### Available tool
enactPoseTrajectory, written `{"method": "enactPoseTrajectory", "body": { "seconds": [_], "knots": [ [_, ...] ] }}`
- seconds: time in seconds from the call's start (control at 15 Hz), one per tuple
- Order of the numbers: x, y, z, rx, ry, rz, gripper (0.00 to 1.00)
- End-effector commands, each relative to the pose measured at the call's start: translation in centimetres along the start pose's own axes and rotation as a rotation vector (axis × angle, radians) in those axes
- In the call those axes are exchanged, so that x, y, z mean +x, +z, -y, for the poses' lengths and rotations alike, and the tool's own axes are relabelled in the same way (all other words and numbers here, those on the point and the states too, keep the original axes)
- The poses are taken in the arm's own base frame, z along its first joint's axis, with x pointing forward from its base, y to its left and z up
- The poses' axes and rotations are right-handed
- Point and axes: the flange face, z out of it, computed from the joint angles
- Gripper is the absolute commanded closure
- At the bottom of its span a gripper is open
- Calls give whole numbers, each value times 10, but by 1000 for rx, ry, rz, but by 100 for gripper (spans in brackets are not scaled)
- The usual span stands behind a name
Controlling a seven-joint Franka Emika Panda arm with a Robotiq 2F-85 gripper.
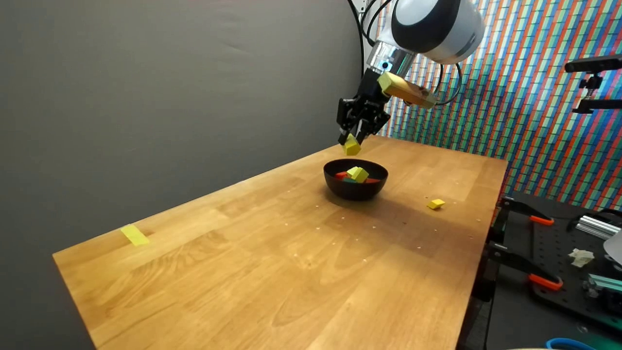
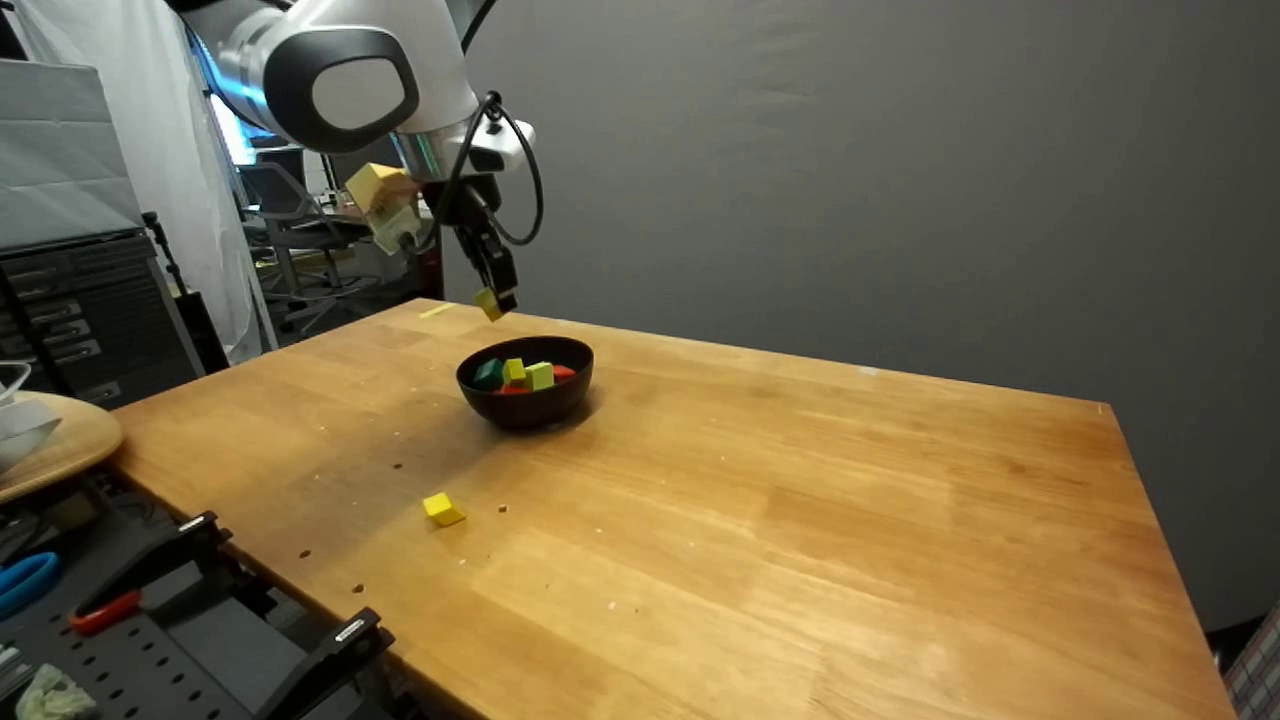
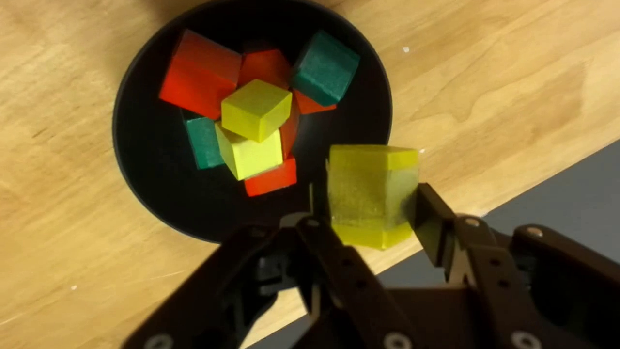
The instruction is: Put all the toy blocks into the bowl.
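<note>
While a yellow block point(image 3: 358, 194) is clamped by the gripper point(image 3: 370, 206), blocks point(image 3: 254, 109) (red, teal, yellow) held in the bowl point(image 1: 356, 190), another block point(image 1: 436, 204) noted on the table point(image 1: 243, 272).

A white-and-black robot arm point(image 1: 437, 29) slants downward, its black gripper point(image 3: 370, 203) clamped in a hold, two fingers point(image 3: 433, 225) slightly apart.

Black bowl point(image 1: 356, 191), yellow blocks point(image 3: 254, 109), red blocks point(image 3: 198, 80), teal blocks point(image 3: 326, 70)
</note>
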Motion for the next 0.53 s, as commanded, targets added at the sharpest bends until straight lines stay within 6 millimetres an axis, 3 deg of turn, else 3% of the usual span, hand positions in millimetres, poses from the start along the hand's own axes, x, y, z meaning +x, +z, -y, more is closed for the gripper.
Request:
{"method": "enactPoseTrajectory", "body": {
  "seconds": [0.0,0.2,0.47],
  "knots": [
    [9,16,-10,-27,-19,-38,24],
    [9,5,-31,-73,-54,-39,1],
    [-7,-29,-76,-162,-67,17,0]
  ]
}}
